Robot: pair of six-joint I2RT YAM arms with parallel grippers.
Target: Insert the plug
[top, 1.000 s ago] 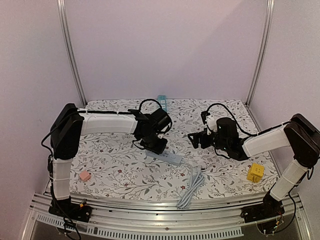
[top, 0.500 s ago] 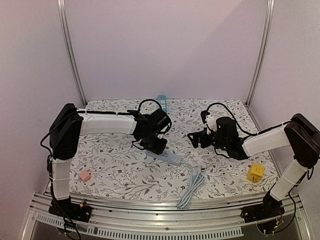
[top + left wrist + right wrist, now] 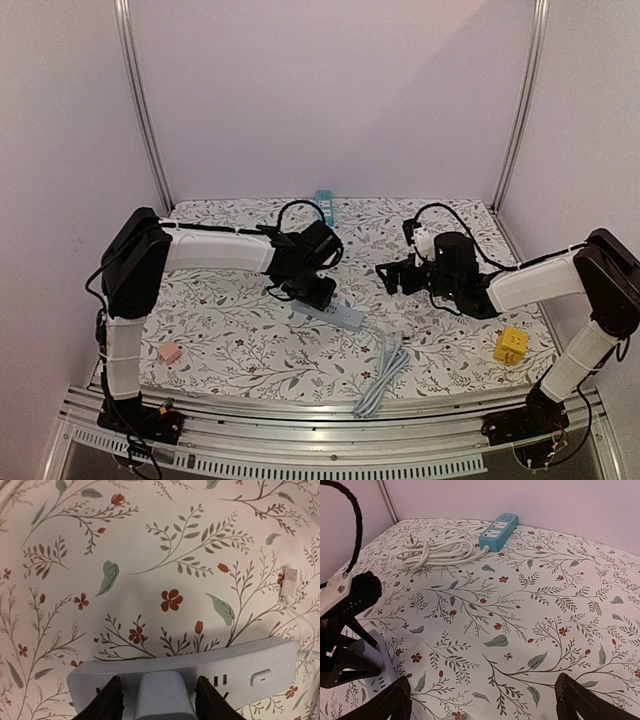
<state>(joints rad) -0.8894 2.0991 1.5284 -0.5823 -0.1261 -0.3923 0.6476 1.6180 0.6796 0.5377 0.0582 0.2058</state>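
Observation:
A white power strip (image 3: 332, 315) lies mid-table and shows in the left wrist view (image 3: 250, 660). A pale blue-white plug (image 3: 165, 697) stands on the strip's left end. My left gripper (image 3: 316, 290) is right above it. In the left wrist view the left gripper (image 3: 160, 705) has a finger on each side of the plug, with a small gap on both sides, so it is open. My right gripper (image 3: 392, 277) hovers open and empty to the right of the strip, over bare cloth in its own view (image 3: 482, 705).
A teal power strip (image 3: 324, 203) with a coiled white cable (image 3: 435, 552) lies at the back. The white strip's cord (image 3: 385, 368) is bundled near the front edge. A yellow cube (image 3: 511, 344) sits front right and a pink block (image 3: 170, 353) front left.
The left gripper has shifted slightly over the strip's end. The right gripper has stayed in place. Nothing else moved.

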